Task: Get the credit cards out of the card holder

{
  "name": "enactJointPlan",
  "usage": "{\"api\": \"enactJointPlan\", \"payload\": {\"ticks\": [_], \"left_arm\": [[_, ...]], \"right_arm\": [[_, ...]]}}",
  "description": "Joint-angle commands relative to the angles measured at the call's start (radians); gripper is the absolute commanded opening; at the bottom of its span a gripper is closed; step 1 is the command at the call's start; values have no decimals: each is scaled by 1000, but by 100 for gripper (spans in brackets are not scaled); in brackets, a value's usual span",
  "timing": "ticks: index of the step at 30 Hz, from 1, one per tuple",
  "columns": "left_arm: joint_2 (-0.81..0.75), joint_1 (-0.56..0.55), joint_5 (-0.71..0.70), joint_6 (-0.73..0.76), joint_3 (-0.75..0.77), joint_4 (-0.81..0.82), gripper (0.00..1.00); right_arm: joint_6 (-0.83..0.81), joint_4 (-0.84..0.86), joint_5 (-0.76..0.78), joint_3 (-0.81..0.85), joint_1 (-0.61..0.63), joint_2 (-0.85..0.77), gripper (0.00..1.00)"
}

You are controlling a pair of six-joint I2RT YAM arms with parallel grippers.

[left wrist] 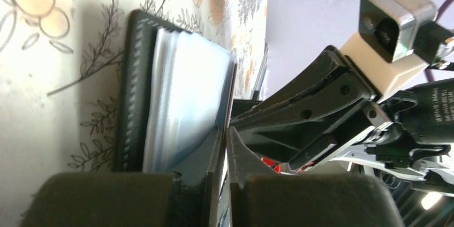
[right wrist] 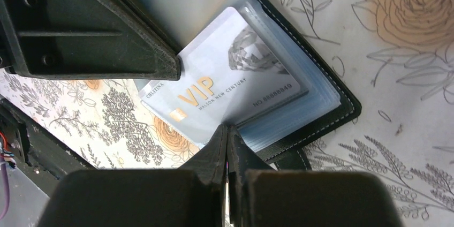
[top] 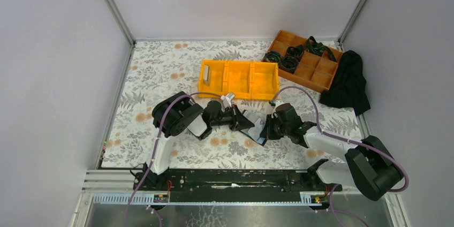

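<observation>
Floral tablecloth (top: 160, 72), centre: a credit card in the open card holder (right wrist: 326, 104) is pinched by its edge in the left gripper (left wrist: 225, 136), and the card (right wrist: 225, 82), judged light, stiff and slippery, is nipped at its exposed edge by the right gripper (right wrist: 227, 130).
</observation>
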Motion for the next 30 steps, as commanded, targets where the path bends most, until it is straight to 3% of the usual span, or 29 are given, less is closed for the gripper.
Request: {"api": "enactJointPlan", "payload": {"ticks": [1, 4, 17, 30], "left_arm": [[-36, -87, 109, 81, -34, -73, 7], [-47, -103, 107, 86, -46, -69, 1], [-62, -111, 82, 77, -103, -53, 0], [-50, -104, 49, 84, -100, -65, 0]], "right_arm": [[-35, -86, 112, 16, 8, -19, 2], [-36, -91, 115, 22, 8, -15, 2], [-17, -169, 197, 47, 7, -114, 3], [5, -226, 215, 24, 7, -179, 15]]}}
